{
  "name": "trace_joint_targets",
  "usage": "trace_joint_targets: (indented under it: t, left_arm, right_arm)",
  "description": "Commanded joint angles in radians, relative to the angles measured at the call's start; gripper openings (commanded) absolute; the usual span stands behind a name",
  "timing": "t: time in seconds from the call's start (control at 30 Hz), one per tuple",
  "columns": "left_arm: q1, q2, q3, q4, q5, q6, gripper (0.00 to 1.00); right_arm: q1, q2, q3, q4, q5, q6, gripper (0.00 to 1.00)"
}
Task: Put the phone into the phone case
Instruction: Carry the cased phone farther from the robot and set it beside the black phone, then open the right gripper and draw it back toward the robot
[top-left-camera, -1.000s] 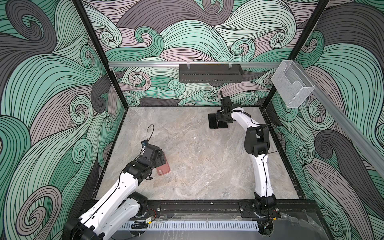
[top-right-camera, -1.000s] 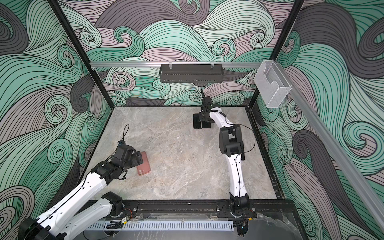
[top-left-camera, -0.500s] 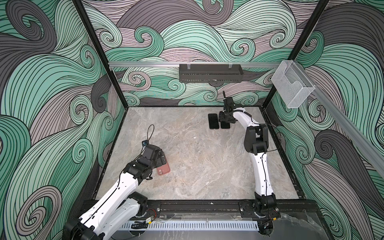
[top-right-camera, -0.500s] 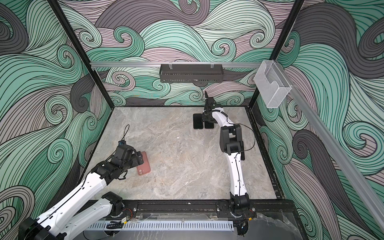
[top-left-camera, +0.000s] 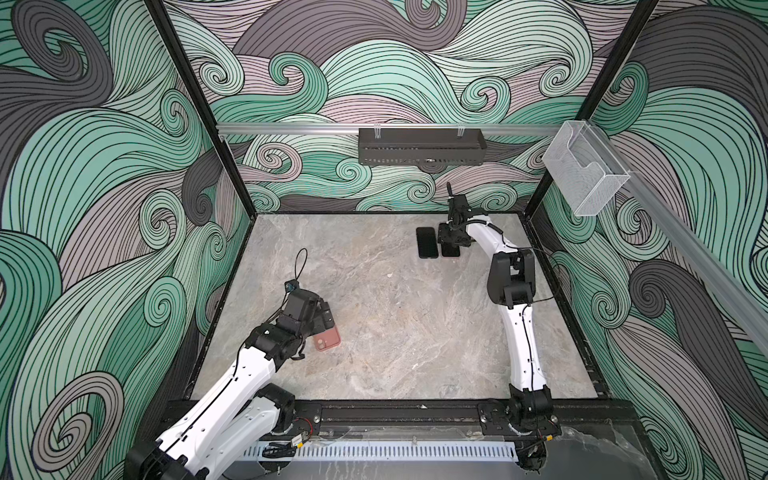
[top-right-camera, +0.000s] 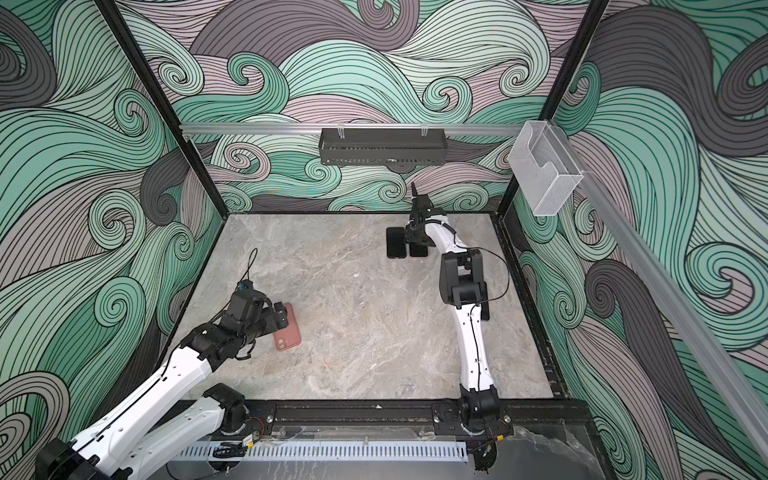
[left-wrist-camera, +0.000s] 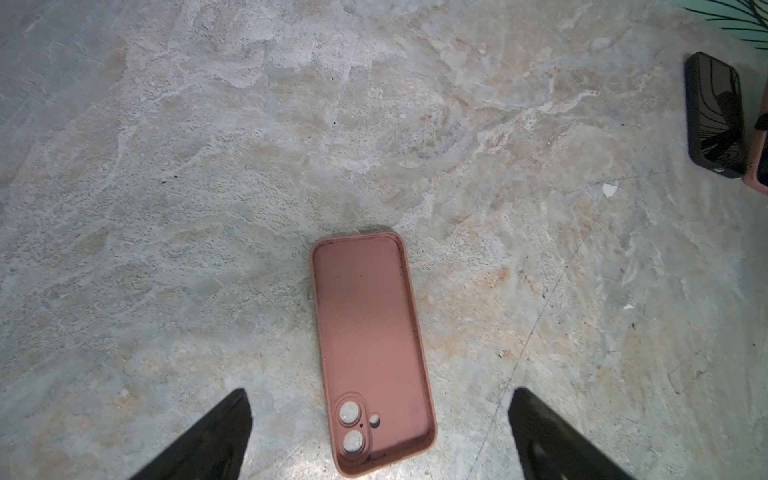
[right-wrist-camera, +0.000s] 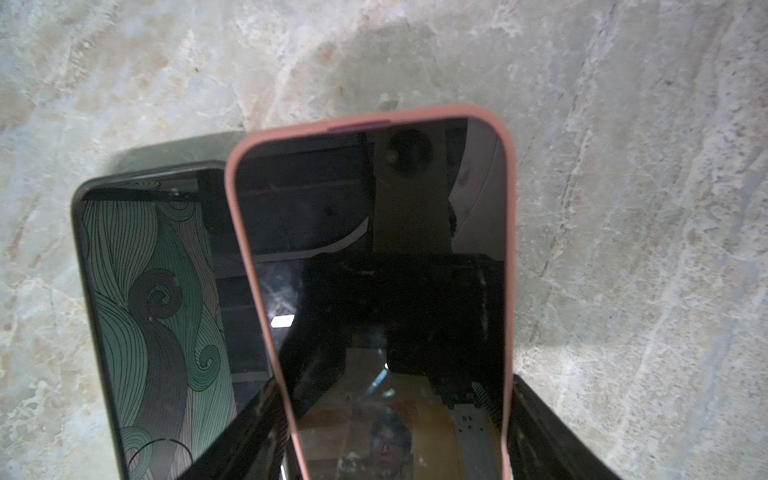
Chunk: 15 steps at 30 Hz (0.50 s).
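Near left: empty pink phone case (left-wrist-camera: 370, 332) lies flat on the table (top-left-camera: 395, 311), open side up, camera cut-outs at its near end. Left gripper (left-wrist-camera: 378, 392) hovers over that end, jaws spread wide, one on each side of the case, neither touching it. Mid table bare. Far right: right gripper (right-wrist-camera: 392, 382) has its jaws closed on the long edges of the pink-rimmed phone (right-wrist-camera: 374, 249), screen up, gripped near one end. The free end overlaps the edge of a dark phone (right-wrist-camera: 153, 291) just beside it in the right wrist view; contact between the two cannot be told. Judged step: set the phone down beside the dark phone and let go, to grip it anew. Risks:
(1) a grip near one end lets the phone pivot or slip as it is set down;
(2) moving off could nudge the dark phone;
(3) the case is light and unheld, so it will likely skid when the phone is pressed in;
(4) if the left jaws squeeze the case, its walls may bow and narrow the opening;
(5) the phone's camera end is not visible, so it may meet the cut-outs the wrong way round.
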Motion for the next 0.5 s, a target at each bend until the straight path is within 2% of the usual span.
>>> trace_joint_targets:
  t: [0.0,0.47]
  left_arm:
    - [0.007,-0.013,-0.01,0.013,0.021,0.004,0.99]
    - [0.007,-0.037,-0.018,0.002,0.036,0.006,0.99]
  right_arm:
    - [-0.008,0.027,0.042,0.006,-0.016,-0.007,0.44]
    - [-0.009,0.028,0.055,0.006,-0.033,0.003,0.67]
